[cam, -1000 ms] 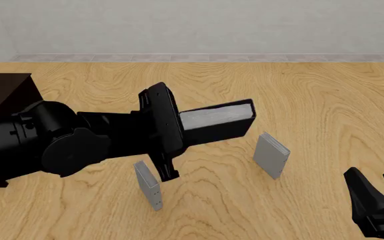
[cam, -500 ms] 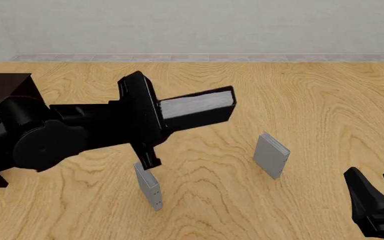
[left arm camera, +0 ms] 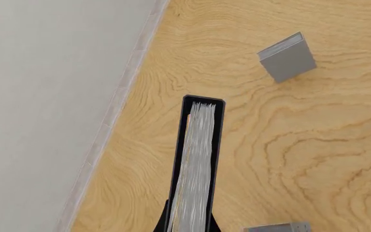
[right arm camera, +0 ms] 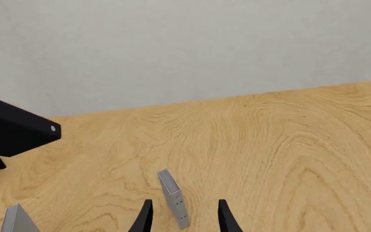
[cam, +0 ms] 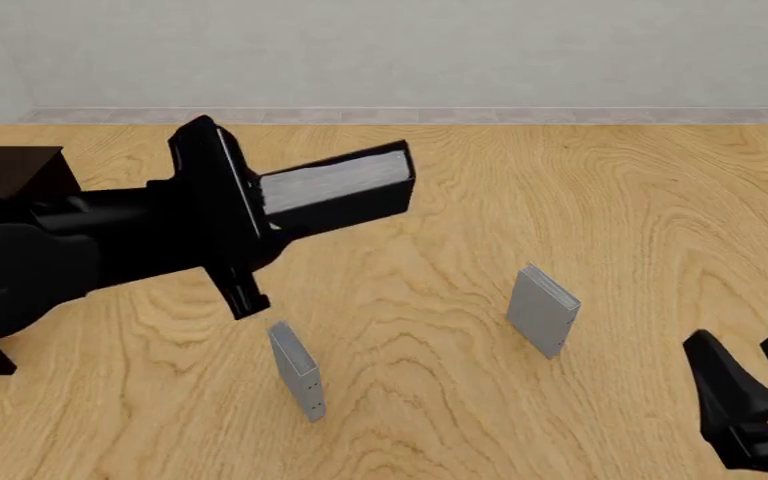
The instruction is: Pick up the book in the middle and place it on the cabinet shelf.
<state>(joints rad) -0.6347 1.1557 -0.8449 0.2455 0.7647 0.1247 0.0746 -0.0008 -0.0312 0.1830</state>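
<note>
The book [cam: 337,190] is held clear above the tabletop [cam: 624,220] by the left pincer [cam: 257,205], which is clamped on its near end, with the white page block turned upward and the free end pointing toward the far right. The cabinet shelf [cam: 4,170] is seen at the far left edge, partly hidden behind the left arm. The right pincer [cam: 758,390] is spread and empty low at the near right, well apart from the two thin grey books [cam: 296,369] [cam: 543,310] standing on the wood.
</note>
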